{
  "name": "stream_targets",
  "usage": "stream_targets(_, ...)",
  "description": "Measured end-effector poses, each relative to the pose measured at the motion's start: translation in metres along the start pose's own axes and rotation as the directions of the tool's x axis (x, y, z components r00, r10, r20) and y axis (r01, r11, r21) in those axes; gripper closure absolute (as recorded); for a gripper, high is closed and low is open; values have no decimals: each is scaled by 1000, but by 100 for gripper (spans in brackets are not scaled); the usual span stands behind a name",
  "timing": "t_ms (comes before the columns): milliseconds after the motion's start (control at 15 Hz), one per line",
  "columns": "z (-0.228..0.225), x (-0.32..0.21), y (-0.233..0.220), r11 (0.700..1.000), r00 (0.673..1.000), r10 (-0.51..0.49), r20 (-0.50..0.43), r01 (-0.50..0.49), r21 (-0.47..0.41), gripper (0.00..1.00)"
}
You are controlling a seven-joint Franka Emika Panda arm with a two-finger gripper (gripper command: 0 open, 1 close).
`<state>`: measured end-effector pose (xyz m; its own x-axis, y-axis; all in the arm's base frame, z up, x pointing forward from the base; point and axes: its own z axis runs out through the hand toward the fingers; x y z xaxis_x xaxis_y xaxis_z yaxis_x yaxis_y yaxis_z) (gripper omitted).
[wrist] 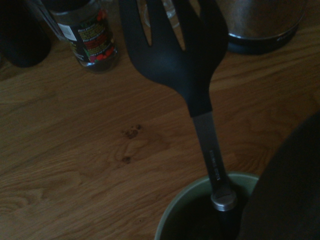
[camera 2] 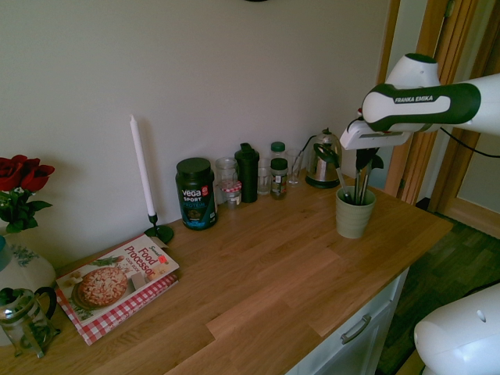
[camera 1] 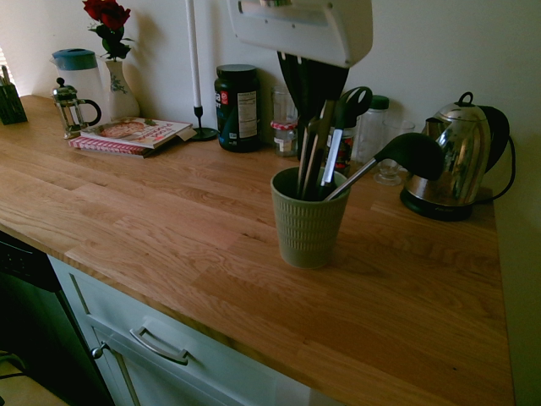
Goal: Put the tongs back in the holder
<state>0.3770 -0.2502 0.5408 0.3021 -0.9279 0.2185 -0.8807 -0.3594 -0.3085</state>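
Tongs (camera 1: 309,156) stand upright in the green ribbed holder (camera 1: 308,227) beside the ladle (camera 1: 397,156), my gripper (camera 1: 311,97) directly above them, fingers' spacing impossible to tell in shadow.

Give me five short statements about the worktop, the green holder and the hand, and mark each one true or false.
1. The green holder stands upright on the wooden worktop. True.
2. The holder has no utensils in it. False: several stand in it, among them a black-bowled ladle that leans out toward the kettle.
3. The hand is directly above the holder. True.
4. The white candle lies flat on the cookbook. False: it stands upright in its own stand beside the book.
5. The kettle sits at the front edge of the worktop. False: it is at the back, near the wall.
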Motion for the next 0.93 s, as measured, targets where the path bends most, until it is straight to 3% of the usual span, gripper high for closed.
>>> stream_targets(333, 8, 7, 4, 1000, 1000, -1, -7, 1, 4, 0)
stream_targets(533, -13, 7, -12, 999, 999, -24, -31, 25, 23, 0)
stream_targets(733, -40, -40, -53, 989, 989, -148, 29, 148, -4, 0)
stream_targets(933, -10, -131, -104, 940, 936, -324, 141, 335, -66, 0)
